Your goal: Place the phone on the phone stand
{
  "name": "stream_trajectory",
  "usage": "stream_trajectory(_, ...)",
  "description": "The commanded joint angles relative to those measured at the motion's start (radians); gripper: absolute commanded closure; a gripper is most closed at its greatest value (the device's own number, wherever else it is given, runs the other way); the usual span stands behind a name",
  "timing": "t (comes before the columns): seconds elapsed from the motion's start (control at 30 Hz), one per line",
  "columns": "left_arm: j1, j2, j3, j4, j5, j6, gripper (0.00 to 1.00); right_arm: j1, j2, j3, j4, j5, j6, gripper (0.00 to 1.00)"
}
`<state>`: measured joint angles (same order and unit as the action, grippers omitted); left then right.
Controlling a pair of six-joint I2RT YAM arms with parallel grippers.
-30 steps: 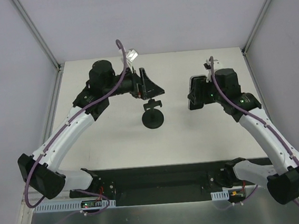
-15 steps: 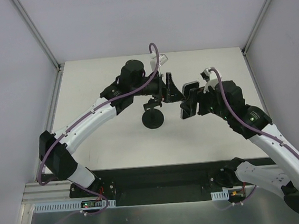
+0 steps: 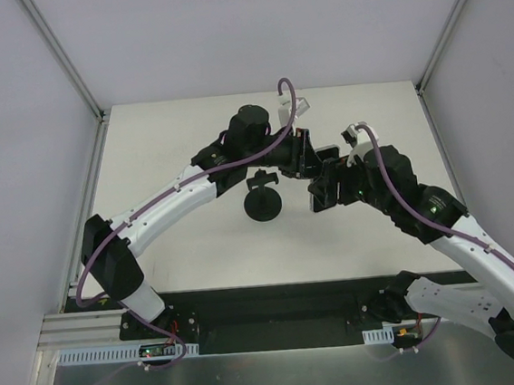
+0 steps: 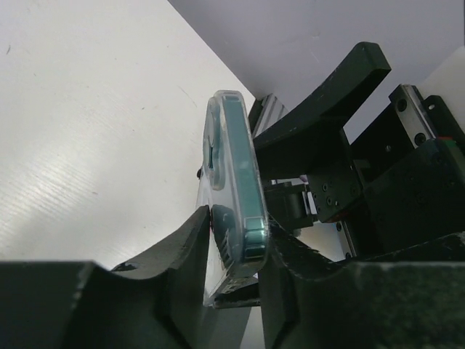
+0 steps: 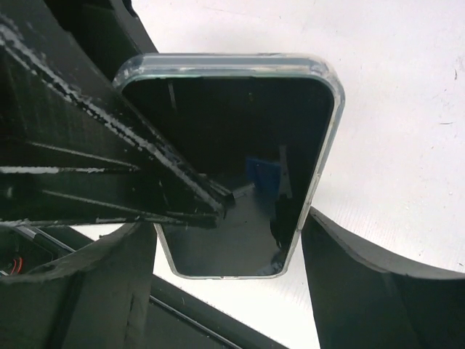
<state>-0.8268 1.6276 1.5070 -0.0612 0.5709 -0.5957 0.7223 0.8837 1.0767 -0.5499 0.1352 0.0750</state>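
**Handover in mid-air, centre of the overhead view.**

The phone, in a clear case, is aloft between the two arms. It is not on the phone stand, which stands just to its lower left on the surface.

- **Right tool:** clamped across the phone's long edges, with the screen facing its camera.
- **Left tool:** fingers pressed on front and back at one end of the phone. As far as its wrist view shows it is grasping the phone, though how firmly cannot be judged.

**Risks from here**

- Both tools hold one rigid item — any arm movement before one lets go would wrench it or drag it through a grip.
- The case looks slick. Should the right tool release onto a weak end-pinch, the phone could pivot or drop.
- The stand is near — a swinging arm could topple it.
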Motion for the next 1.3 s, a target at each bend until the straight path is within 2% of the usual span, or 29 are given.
stream_trajectory(0.0,-0.005,0.006,0.044,0.026,-0.036,-0.003,0.77,0.029,-0.029,0.025,0.068,0.012,0.028,0.87)
stream_trajectory(0.1,-0.009,0.009,0.048,0.026,-0.022,-0.003,0.97,0.037,-0.022,0.023,0.076,-0.008,0.034,0.82)
stream_trajectory(0.17,-0.012,0.009,0.048,0.027,-0.002,-0.006,1.0,0.037,-0.017,0.026,0.074,-0.023,0.037,0.76)
stream_trajectory(0.2,-0.014,0.006,0.047,0.026,0.006,-0.006,1.0,0.037,-0.017,0.026,0.071,-0.032,0.04,0.65)
stream_trajectory(0.27,-0.014,-0.005,0.044,0.026,0.029,-0.001,1.0,0.039,-0.017,0.029,0.064,-0.049,0.042,0.5)
stream_trajectory(0.3,-0.014,-0.015,0.039,0.026,0.03,0.008,1.0,0.039,-0.02,0.031,0.053,-0.08,0.042,0.32)
stream_trajectory(0.37,-0.012,-0.047,0.025,0.024,0.047,0.02,1.0,0.037,-0.026,0.026,0.041,-0.121,0.028,0.1)
stream_trajectory(0.4,-0.012,-0.06,0.022,0.024,0.061,0.037,1.0,0.037,-0.028,0.023,0.03,-0.191,0.02,0.03)
stream_trajectory(0.5,-0.002,-0.1,0.006,0.026,0.157,0.057,1.0,0.028,-0.043,0.009,0.013,-0.32,-0.014,0.03)
stream_trajectory(0.67,0.021,-0.179,-0.042,0.026,0.334,0.106,1.0,-0.003,-0.103,-0.069,0.024,-0.437,-0.024,0.04)
stream_trajectory(0.77,0.022,-0.235,-0.079,0.035,0.432,0.168,1.0,-0.03,-0.126,-0.153,0.135,-0.603,0.028,0.03)
stream_trajectory(0.8,0.022,-0.245,-0.085,0.037,0.458,0.189,1.0,-0.032,-0.127,-0.175,0.239,-0.709,0.078,0.06)
stream_trajectory(0.87,0.022,-0.278,-0.111,0.04,0.501,0.214,1.0,-0.031,-0.13,-0.225,0.37,-0.804,0.139,0.17)
stream_trajectory(0.9,0.022,-0.288,-0.12,0.043,0.51,0.233,1.0,-0.029,-0.138,-0.272,0.499,-0.866,0.164,0.28)
stream_trajectory(0.97,0.022,-0.321,-0.146,0.055,0.53,0.244,1.0,-0.027,-0.155,-0.311,0.585,-0.878,0.21,0.39)
stream_trajectory(1.0,0.022,-0.331,-0.155,0.058,0.537,0.246,1.0,-0.03,-0.173,-0.343,0.638,-0.864,0.218,0.51)
stream_trajectory(1.17,0.022,-0.368,-0.206,0.118,0.557,0.226,1.0,-0.029,-0.209,-0.437,0.847,-0.847,0.307,0.73)
stream_trajectory(1.27,0.022,-0.365,-0.205,0.147,0.57,0.185,1.0,-0.018,-0.181,-0.448,0.93,-0.868,0.33,0.9)
